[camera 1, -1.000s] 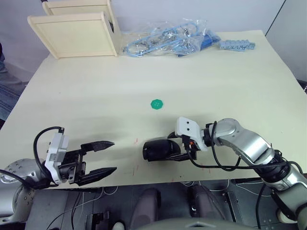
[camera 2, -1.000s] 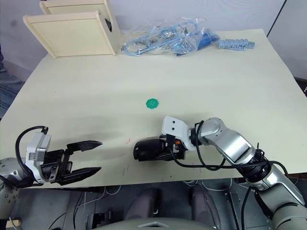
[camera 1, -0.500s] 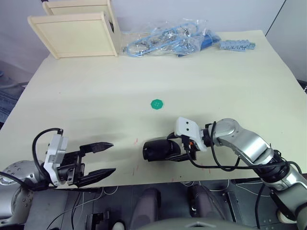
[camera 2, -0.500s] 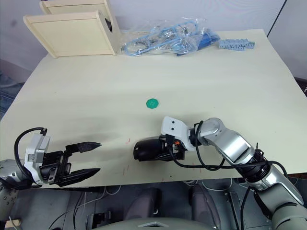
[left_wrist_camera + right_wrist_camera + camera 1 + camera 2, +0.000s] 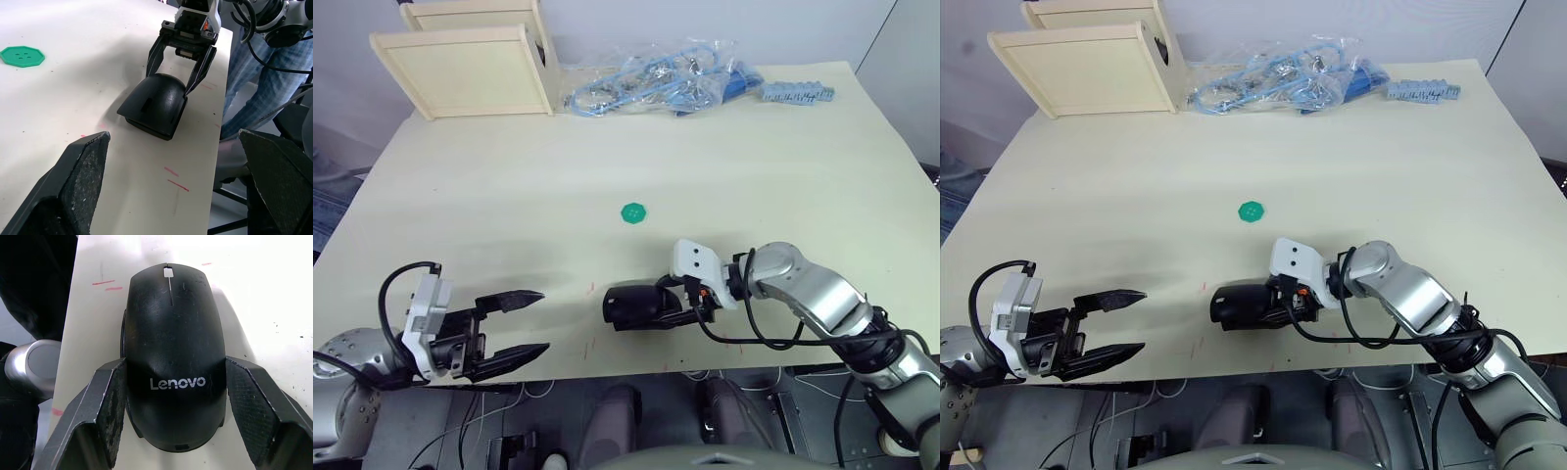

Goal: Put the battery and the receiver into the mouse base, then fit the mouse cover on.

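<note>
Mouse cover (image 5: 638, 305) sits fitted over the mouse base near the worktop's (image 5: 509, 196) front edge, below a green disc (image 5: 633, 212). The right tool (image 5: 171, 396) straddles its rear, both fingers touching its sides, gripping it. The left tool (image 5: 521, 323) hovers well apart, fingers spread wide and empty.
</note>
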Tool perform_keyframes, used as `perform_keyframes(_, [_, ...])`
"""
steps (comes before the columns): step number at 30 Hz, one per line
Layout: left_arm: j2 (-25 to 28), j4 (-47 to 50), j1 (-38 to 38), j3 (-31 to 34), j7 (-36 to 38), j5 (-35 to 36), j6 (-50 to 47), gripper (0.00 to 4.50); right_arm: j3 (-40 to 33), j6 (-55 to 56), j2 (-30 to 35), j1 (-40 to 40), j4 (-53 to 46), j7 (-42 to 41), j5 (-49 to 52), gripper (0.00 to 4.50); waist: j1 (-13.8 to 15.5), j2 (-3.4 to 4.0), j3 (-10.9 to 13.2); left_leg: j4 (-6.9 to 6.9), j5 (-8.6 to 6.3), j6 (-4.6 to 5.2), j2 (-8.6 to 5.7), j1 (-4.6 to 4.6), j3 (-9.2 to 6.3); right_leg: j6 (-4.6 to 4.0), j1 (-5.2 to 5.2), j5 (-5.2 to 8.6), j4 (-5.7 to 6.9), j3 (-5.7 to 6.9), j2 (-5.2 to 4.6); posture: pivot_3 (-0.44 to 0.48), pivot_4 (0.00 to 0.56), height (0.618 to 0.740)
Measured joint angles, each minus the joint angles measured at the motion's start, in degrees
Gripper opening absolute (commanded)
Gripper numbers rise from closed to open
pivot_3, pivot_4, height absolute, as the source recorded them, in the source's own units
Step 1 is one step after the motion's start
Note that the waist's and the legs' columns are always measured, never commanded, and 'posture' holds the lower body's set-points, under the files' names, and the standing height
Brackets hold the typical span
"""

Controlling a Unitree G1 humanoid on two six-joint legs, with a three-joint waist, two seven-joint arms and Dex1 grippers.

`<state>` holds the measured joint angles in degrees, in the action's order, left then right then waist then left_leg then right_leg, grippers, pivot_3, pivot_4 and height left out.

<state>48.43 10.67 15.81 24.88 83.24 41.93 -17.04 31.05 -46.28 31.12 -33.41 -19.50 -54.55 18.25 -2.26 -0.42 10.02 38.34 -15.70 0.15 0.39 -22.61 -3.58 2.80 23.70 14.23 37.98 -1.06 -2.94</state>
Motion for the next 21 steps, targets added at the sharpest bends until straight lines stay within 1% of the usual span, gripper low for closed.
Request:
perform_keyframes(13, [0.0, 0.0, -0.18, 0.0, 0.01, -0.01, 0.0, 4.5, -0.62, -5.06, 4.0, -0.94, -7.0, -0.01, 0.7, 2.86, 0.04, -0.02, -0.01, 0.0, 0.0, 0.0, 0.0, 0.01, -0.01, 0.0, -0.01, 0.0, 0.0, 0.0, 0.0, 0.0, 0.15, 0.74])
perform_keyframes(21, [0.0, 0.0, -0.3, -0.01, 0.05, -0.02, 0.01, 4.5, -0.57, -10.71, 3.94, -2.48, -9.86, 2.01, 0.83, 2.86, 0.03, -0.02, -0.01, 0.0, 0.0, 0.0, 0.0, 0.01, -0.01, 0.0, -0.01, 0.0, 0.0, 0.0, 0.0, 0.0, 0.15, 0.74])
